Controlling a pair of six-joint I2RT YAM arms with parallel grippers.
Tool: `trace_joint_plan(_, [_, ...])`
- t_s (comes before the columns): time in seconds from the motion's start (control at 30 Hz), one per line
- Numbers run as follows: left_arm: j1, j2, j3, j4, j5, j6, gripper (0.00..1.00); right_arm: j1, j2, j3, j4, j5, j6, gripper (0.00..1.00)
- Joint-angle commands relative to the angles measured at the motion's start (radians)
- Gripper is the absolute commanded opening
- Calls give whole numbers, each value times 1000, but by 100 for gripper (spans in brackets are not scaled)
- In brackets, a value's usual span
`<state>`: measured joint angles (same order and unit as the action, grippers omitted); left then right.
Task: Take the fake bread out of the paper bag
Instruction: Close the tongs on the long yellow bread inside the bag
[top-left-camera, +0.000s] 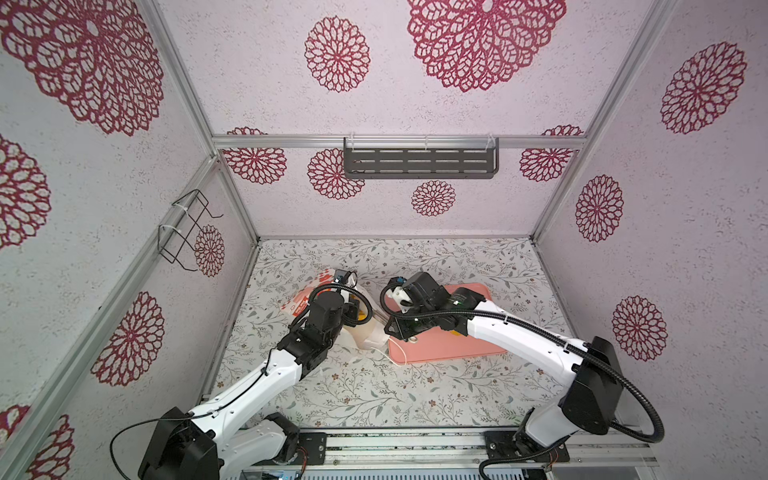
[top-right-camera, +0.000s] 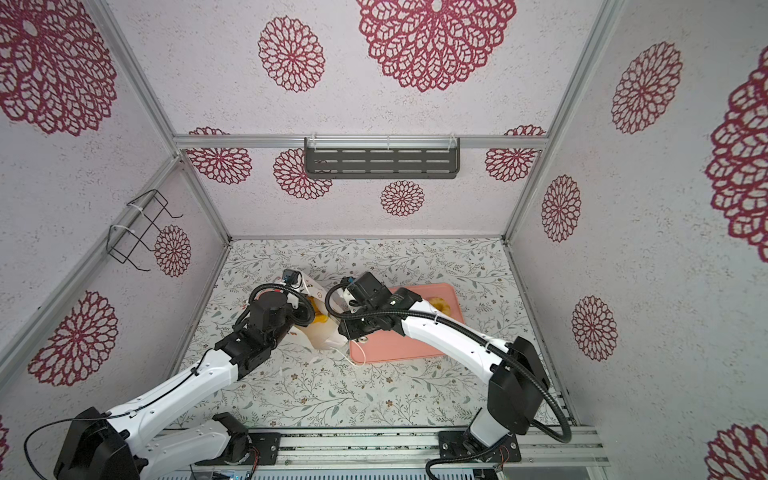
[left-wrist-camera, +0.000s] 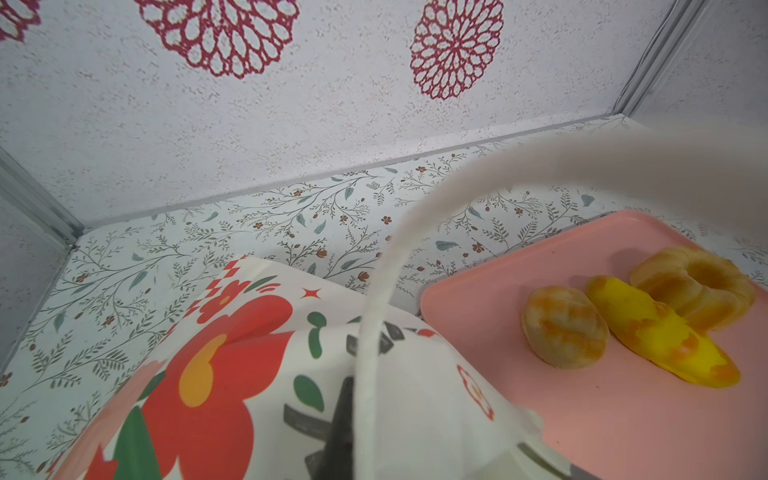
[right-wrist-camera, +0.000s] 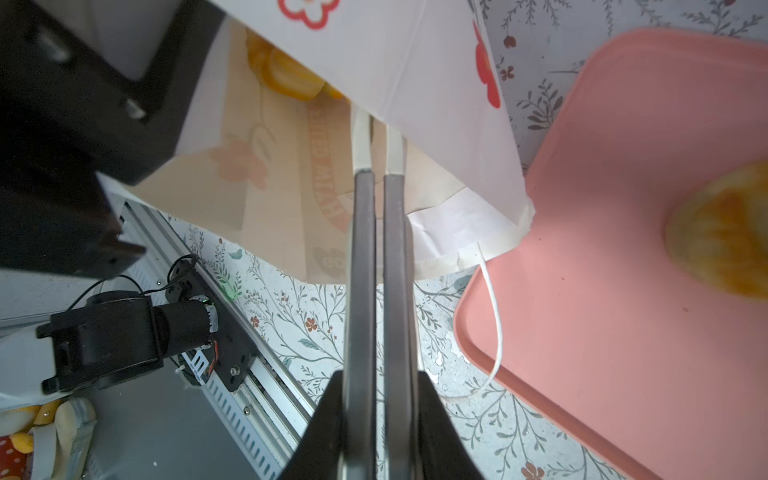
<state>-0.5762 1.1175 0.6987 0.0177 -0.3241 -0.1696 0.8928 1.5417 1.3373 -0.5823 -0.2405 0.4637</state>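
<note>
The white paper bag (top-left-camera: 300, 305) (left-wrist-camera: 232, 353) with a red flower print lies on its side, its mouth toward the pink tray (top-right-camera: 395, 349). My left gripper (left-wrist-camera: 349, 419) is shut on the bag's upper wall beside a white cord handle (left-wrist-camera: 374, 332), holding the mouth up. My right gripper (right-wrist-camera: 378, 137) reaches into the mouth with its fingers close together. Its tips are hidden under the paper, so I cannot tell whether anything is between them. Glossy orange fake bread (right-wrist-camera: 286, 75) shows deep inside the bag. On the tray lie a round roll (left-wrist-camera: 563, 328), a long yellow loaf (left-wrist-camera: 660, 332) and a ring bun (left-wrist-camera: 698, 286).
The other cord handle (right-wrist-camera: 496, 311) trails over the tray's edge (right-wrist-camera: 469, 345). A wire rack (top-left-camera: 187, 228) hangs on the left wall and a dark slotted shelf (top-left-camera: 419, 162) on the back wall. The floral table (top-left-camera: 374, 395) runs to an aluminium rail in front.
</note>
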Motion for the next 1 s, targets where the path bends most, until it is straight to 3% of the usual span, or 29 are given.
trace_joint_plan(0.0, [-10, -1, 16, 27, 12, -28, 0, 12, -56, -30, 34, -6, 26, 0])
trace_joint_plan(0.17, [-10, 1, 15, 30, 13, -34, 0, 13, -41, -53, 1, 12, -38, 0])
trace_joint_plan(0.3, [-11, -7, 16, 15, 13, -33, 0, 12, -4, -28, -16, 7, -112, 15])
trace_joint_plan(0.43, [-11, -15, 15, 8, 10, -31, 0, 12, 38, 20, -41, 18, -170, 21])
trace_joint_plan(0.7, [-12, -16, 22, -4, 26, -19, 0, 15, 81, 78, -85, 52, -367, 24])
trace_joint_plan(0.97, [-11, -33, 12, -10, 44, -21, 0, 81, 44, 6, -37, 187, -610, 26])
